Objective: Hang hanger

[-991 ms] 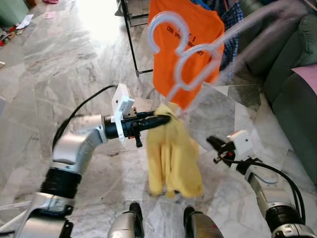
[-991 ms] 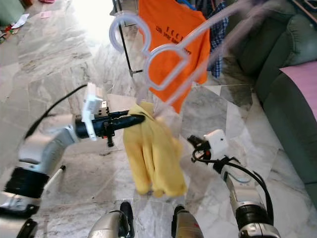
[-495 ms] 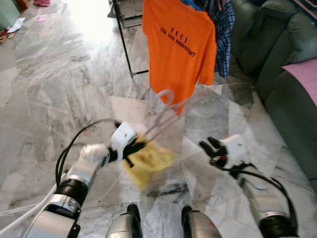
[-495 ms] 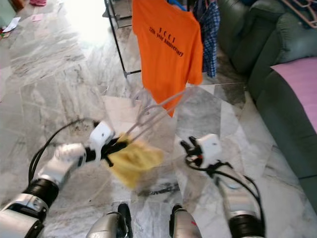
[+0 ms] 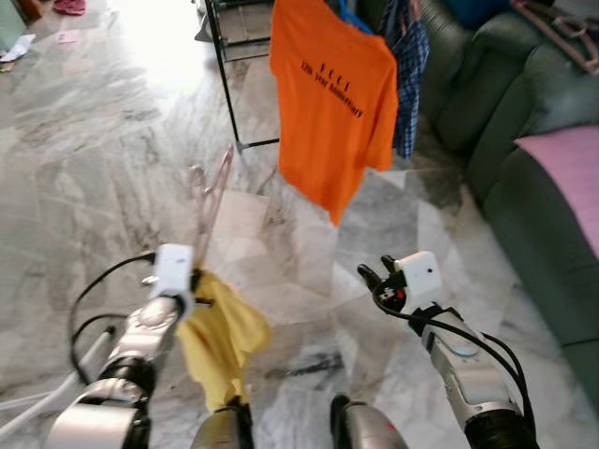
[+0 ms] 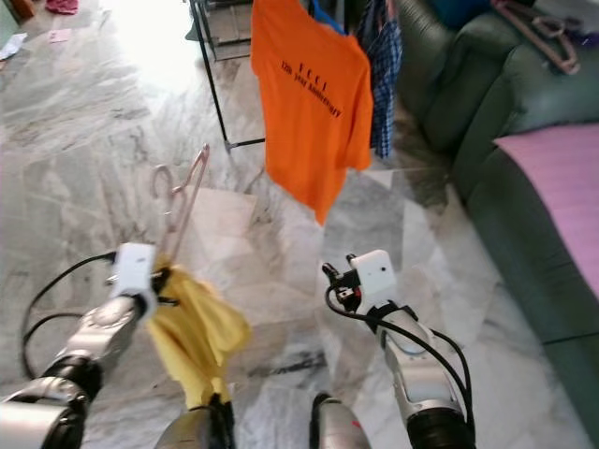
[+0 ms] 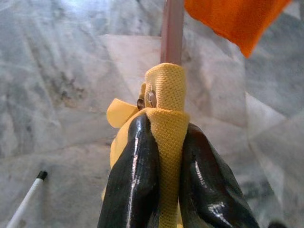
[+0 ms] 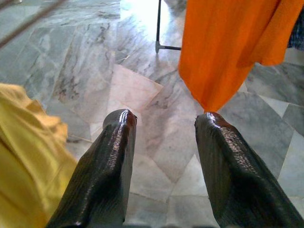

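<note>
My left gripper (image 7: 159,156) is clamped on the yellow garment (image 5: 217,341) where it wraps the hanger (image 5: 208,195). Hanger sticks up from the grip, hook on top, well short of the rack (image 5: 225,79) w/ the orange shirt (image 5: 334,103). Right gripper (image 8: 164,156) is apart, empty, nearer the orange shirt. Hanger looks thin, light, prob flexy; cloth is soft & will swing. Better hold imo: hanger neck, not fabric, which can slip.

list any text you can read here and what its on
Orange t-shirt: two lines of dark print; the top reads roughly "F C C I".
The second line looks like "12th Year Anniversary" but is too small to be sure.
Nothing else readable.
</note>
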You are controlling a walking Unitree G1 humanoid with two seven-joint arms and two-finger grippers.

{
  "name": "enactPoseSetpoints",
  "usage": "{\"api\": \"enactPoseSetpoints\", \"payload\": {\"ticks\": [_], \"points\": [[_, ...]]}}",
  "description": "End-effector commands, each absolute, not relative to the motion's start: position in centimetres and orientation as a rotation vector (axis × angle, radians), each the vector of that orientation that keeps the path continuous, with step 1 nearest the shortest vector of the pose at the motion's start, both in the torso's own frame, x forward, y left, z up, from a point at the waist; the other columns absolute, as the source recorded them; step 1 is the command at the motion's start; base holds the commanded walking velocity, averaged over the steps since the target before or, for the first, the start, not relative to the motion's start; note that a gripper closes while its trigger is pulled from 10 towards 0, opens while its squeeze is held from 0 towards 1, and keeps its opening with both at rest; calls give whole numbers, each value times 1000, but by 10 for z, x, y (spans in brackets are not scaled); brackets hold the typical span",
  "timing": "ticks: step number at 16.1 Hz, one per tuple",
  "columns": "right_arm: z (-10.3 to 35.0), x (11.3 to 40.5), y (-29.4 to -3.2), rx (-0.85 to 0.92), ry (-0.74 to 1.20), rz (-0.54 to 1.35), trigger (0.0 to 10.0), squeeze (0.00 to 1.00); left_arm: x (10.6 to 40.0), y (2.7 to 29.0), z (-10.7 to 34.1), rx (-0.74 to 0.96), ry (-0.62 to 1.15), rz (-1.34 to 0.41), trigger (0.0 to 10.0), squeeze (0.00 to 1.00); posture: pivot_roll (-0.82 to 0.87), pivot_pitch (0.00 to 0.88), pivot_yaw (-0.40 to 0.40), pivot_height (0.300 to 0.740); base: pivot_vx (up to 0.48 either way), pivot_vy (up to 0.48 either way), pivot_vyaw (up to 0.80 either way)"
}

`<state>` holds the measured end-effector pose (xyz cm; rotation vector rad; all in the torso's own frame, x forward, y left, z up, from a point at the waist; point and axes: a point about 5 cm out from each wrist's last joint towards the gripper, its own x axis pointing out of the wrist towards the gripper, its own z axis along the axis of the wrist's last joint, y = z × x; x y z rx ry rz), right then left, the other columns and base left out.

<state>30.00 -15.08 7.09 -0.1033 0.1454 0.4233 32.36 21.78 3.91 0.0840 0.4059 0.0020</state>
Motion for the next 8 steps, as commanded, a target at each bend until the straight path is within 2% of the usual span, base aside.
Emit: {"api": "enactPoseSetpoints", "payload": {"ticks": [1, 2, 5, 8], "points": [[71, 298, -148, -104, 159, 431, 10000, 0, 316, 231, 35, 75, 401, 40, 10000, 0, -159, 167, -22, 740, 0, 0, 0], [76, 299, -143, -115, 156, 451, 10000, 0, 306, 242, 34, 155, 357, 23, 10000, 0, -118, 155, -46, 740, 0, 0, 0], [83, 304, -142, -96, 141, 404, 10000, 0, 290, 255, 24, 93, 365, 112, 10000, 0, -65, 138, -75, 740, 0, 0, 0], [78, 294, -134, -162, 131, 410, 10000, 0, 267, 247, 10, 124, 372, 77, 10000, 0, -27, 100, -95, 740, 0, 0, 0]]}}
